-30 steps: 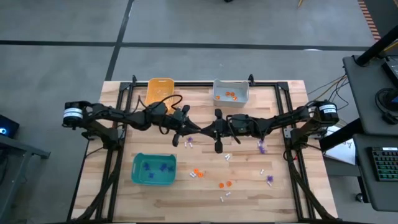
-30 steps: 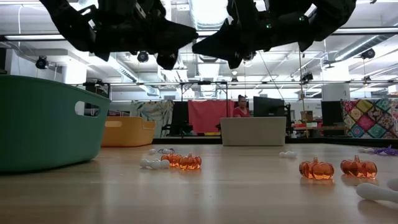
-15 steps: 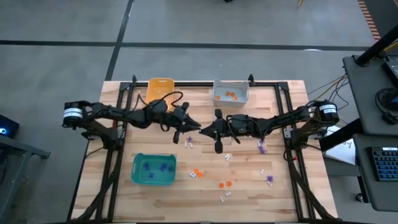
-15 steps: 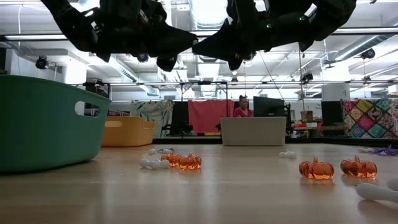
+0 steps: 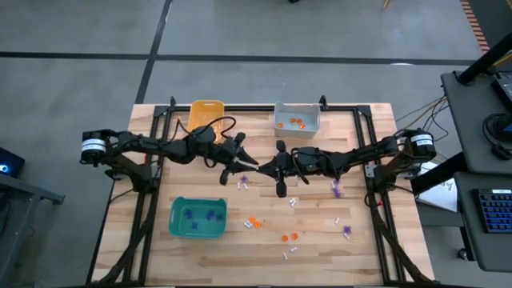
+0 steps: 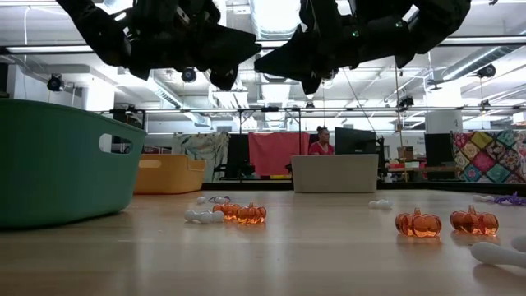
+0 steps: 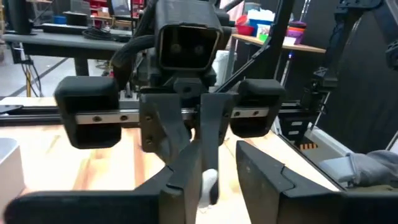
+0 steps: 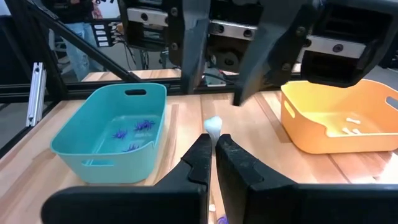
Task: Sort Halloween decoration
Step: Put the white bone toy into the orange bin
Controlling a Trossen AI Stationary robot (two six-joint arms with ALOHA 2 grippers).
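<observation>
Handover above the desk's [image 5: 160, 256] middle: we are seeing the right pincer [image 8: 213, 142] clamping a white trinket [image 8: 212, 126], the left pincer [image 7: 221, 167] standing narrowly parted around it.

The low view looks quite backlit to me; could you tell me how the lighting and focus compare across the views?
Low view: bright ceiling lights turn both arms into black silhouettes, while the orange pumpkins glow translucent. Left wrist view: soft, the near fingers blurred. Right wrist view: the small white piece is sharp. High view: evenly lit, no hard shadows.
</observation>
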